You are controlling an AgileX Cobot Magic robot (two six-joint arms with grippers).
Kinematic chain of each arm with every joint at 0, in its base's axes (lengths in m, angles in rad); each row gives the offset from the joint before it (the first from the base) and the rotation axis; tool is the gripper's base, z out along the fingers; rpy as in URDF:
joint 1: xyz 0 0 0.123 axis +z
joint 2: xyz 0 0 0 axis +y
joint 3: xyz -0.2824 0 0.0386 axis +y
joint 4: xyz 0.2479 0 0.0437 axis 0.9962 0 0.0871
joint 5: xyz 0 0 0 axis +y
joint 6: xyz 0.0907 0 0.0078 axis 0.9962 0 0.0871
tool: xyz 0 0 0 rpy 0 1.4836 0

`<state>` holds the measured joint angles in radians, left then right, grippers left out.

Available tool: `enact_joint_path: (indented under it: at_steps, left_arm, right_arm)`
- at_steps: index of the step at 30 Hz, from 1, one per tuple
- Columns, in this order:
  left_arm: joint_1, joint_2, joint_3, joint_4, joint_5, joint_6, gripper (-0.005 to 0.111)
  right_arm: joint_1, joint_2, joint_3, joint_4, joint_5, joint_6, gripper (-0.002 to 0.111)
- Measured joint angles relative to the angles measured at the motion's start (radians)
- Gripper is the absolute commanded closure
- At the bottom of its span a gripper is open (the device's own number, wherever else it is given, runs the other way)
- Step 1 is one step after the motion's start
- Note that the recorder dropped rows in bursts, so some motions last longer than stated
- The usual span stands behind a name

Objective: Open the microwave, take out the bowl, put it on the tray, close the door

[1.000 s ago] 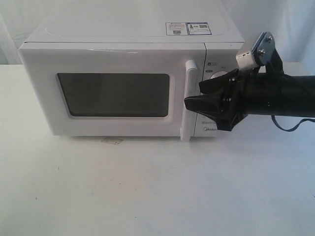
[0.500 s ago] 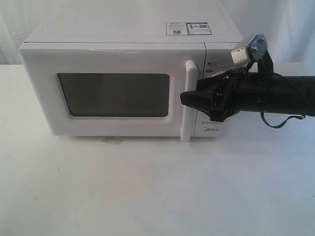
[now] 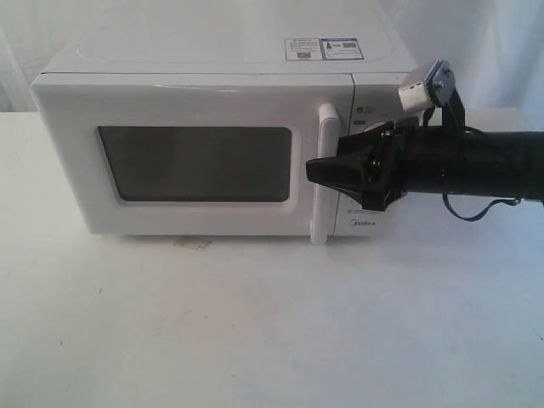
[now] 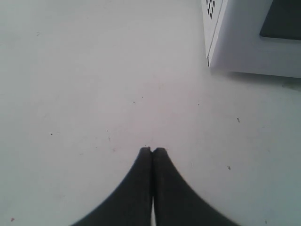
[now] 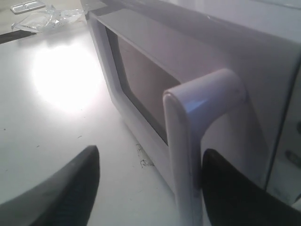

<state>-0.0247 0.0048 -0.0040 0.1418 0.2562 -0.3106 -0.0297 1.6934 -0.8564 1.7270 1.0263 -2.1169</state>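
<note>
The right arm (image 3: 476,166) extends level from the right side, a black tube with a cable looping beneath it. It ends in the right end effector (image 3: 313,170), which points leftward with its dark fingers (image 5: 61,193) partly open. The left end effector (image 4: 152,151) has its black fingers (image 4: 134,193) pressed together, the tips meeting side by side.

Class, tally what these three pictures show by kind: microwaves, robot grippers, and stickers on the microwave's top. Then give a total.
Microwaves: 1, the microwave
Grippers: 2, the left gripper and the right gripper
Stickers on top: 2, the white sticker and the bluish sticker
Total: 5
</note>
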Motion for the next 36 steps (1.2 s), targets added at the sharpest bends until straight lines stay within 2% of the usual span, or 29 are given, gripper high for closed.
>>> enact_joint_path:
  at_steps: [5, 12, 13, 36]
  left_arm:
    - [0.000, 0.000, 0.000, 0.000, 0.000, 0.000, 0.107]
    - [0.000, 0.000, 0.000, 0.000, 0.000, 0.000, 0.107]
    - [0.000, 0.000, 0.000, 0.000, 0.000, 0.000, 0.107]
    - [0.000, 0.000, 0.000, 0.000, 0.000, 0.000, 0.107]
  right_arm:
    - [0.002, 0.024, -0.009, 0.000, 0.016, 0.000, 0.070]
    - [0.002, 0.039, -0.008, 0.009, 0.030, 0.000, 0.106]
    - [0.002, 0.042, -0.008, 0.011, 0.032, 0.000, 0.108]
    - [-0.003, 0.072, -0.008, 0.028, 0.101, 0.000, 0.108]
